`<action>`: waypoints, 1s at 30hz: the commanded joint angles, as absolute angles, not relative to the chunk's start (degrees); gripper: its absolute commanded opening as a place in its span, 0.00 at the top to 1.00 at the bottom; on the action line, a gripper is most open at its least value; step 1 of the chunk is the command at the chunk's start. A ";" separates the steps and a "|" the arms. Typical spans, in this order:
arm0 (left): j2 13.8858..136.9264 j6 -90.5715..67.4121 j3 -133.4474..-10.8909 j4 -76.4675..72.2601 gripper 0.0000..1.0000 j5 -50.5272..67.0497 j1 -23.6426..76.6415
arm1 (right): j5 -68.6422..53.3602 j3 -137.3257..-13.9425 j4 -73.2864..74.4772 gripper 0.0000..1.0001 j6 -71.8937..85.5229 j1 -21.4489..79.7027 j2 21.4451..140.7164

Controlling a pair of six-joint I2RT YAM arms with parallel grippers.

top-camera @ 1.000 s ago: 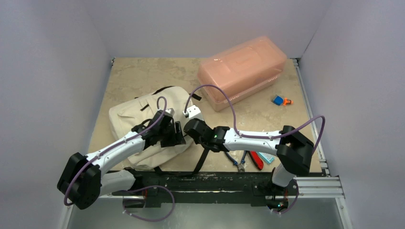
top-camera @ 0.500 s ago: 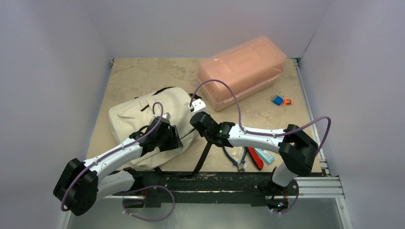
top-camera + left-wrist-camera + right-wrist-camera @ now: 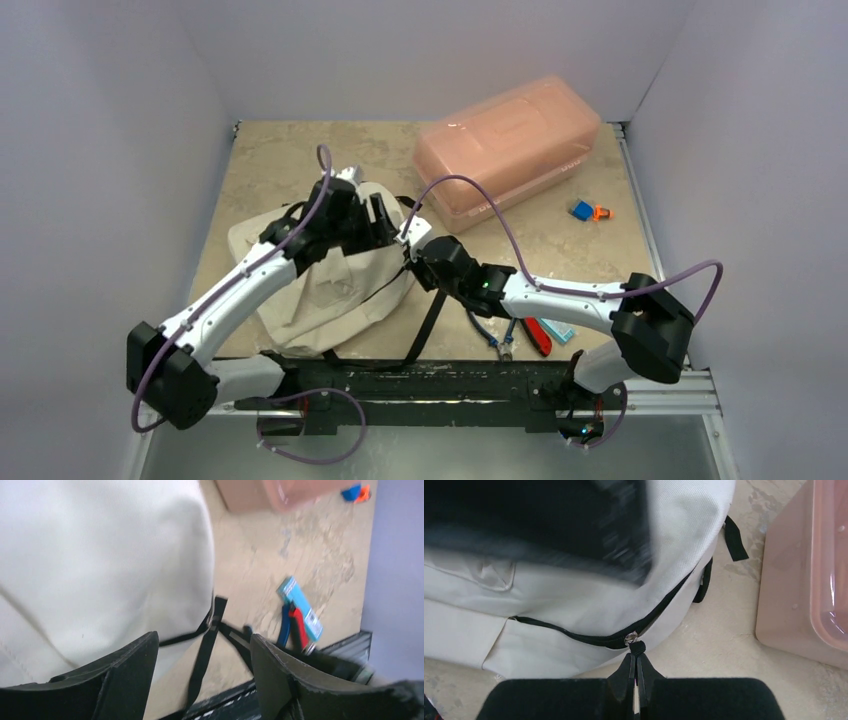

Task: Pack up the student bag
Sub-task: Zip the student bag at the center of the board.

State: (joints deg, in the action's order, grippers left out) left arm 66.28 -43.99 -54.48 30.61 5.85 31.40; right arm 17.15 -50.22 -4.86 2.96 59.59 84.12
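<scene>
Right fingers (image 3: 623, 678) pinch the black zip pull (image 3: 636, 649) on soft cream student bag (image 3: 574, 597)

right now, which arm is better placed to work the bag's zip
Right: the right end effector is shut on the zip pull at the bag's edge; the left end effector hangs open over the bag, gripping nothing.

You have 1 student bag (image 3: 330, 290), 1 pink plastic box (image 3: 510, 140), 1 small blue-and-orange item (image 3: 588, 211), 1 pair of blue-handled pliers (image 3: 494, 336), 1 red tool (image 3: 538, 337), 1 light-blue packet (image 3: 560, 333)
</scene>
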 commanded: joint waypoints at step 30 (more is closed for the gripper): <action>96.20 -37.58 -90.77 41.71 1.00 -10.08 31.25 | 2.88 -53.01 -8.23 1.00 -1.12 80.00 93.91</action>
State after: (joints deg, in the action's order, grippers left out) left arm 98.74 -39.13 -87.33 50.35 -3.88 31.90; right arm 14.20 -50.59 -8.62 -3.18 71.42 89.78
